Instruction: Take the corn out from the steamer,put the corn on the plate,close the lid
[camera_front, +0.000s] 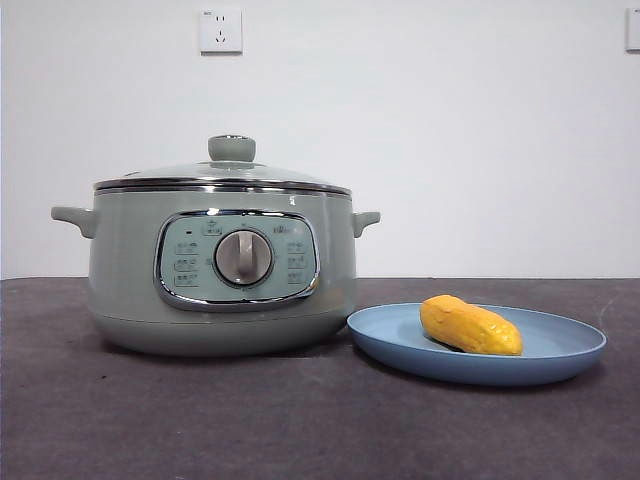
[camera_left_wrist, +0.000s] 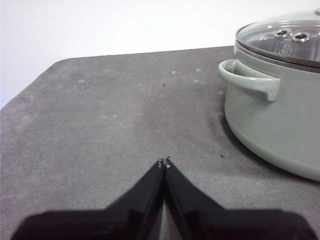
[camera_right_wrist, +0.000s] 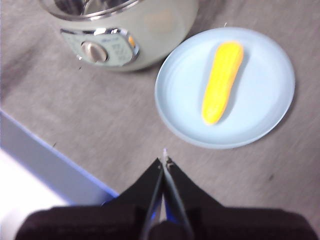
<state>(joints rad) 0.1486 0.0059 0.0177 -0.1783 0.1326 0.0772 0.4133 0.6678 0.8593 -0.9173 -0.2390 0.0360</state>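
Observation:
The sage-green steamer (camera_front: 222, 270) stands on the dark table with the glass lid (camera_front: 222, 175) resting on its rim. The corn (camera_front: 470, 325) lies on the light-blue plate (camera_front: 560, 345) to the steamer's right. In the right wrist view the corn (camera_right_wrist: 222, 81) lies on the plate (camera_right_wrist: 265, 107), with the steamer (camera_right_wrist: 120, 35) beside it. My right gripper (camera_right_wrist: 164, 159) is shut and empty, raised well above the table near the plate. My left gripper (camera_left_wrist: 164, 163) is shut and empty, low over the table to the side of the steamer (camera_left_wrist: 280, 120) with its lid (camera_left_wrist: 282, 37) on.
A white wall with a socket (camera_front: 220, 30) stands behind the table. The table's edge (camera_right_wrist: 55, 165) shows in the right wrist view, with a blue strip along it. Neither arm shows in the front view.

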